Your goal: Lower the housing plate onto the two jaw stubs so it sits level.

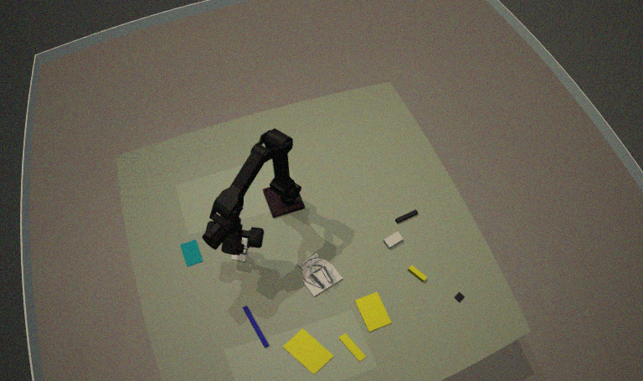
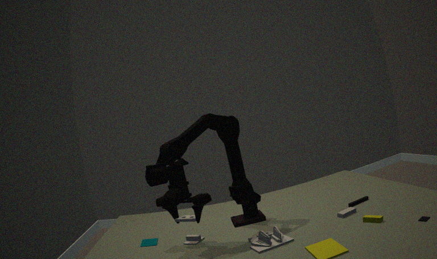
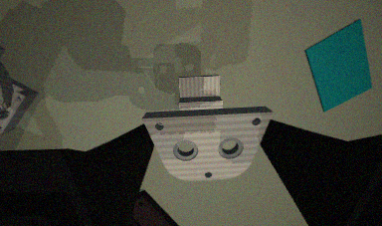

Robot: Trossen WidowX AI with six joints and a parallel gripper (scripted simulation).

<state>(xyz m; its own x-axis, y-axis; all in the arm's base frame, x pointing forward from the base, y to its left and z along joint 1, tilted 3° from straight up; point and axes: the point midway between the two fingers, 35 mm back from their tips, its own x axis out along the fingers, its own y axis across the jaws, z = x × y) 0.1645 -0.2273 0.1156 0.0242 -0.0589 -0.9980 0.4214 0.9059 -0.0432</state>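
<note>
My gripper (image 1: 244, 244) (image 2: 187, 221) (image 3: 204, 123) is shut on the pale housing plate (image 2: 180, 220) (image 3: 209, 161), one finger at each side edge. The plate has two large round holes and hangs roughly level in the air. Below it a small pale block stand (image 1: 238, 257) (image 2: 193, 238) (image 3: 200, 87) rests on the table, with a gap between. The white base (image 1: 335, 278) (image 2: 287, 239) lies on the table to the right in the top and exterior views, away from the gripper. Two upright grey jaws, one nearer (image 2: 264, 238) and one farther (image 2: 277, 233), stand on it. Their pins are too small to see.
A teal tile (image 1: 191, 253) (image 2: 149, 242) (image 3: 340, 67) lies left of the gripper in the top and exterior views. A blue bar (image 1: 255, 326), yellow tiles (image 1: 308, 351) (image 2: 326, 248), a white block (image 1: 393, 239) (image 2: 346, 212) and a black bar (image 1: 406, 216) (image 2: 358, 201) lie farther around the base.
</note>
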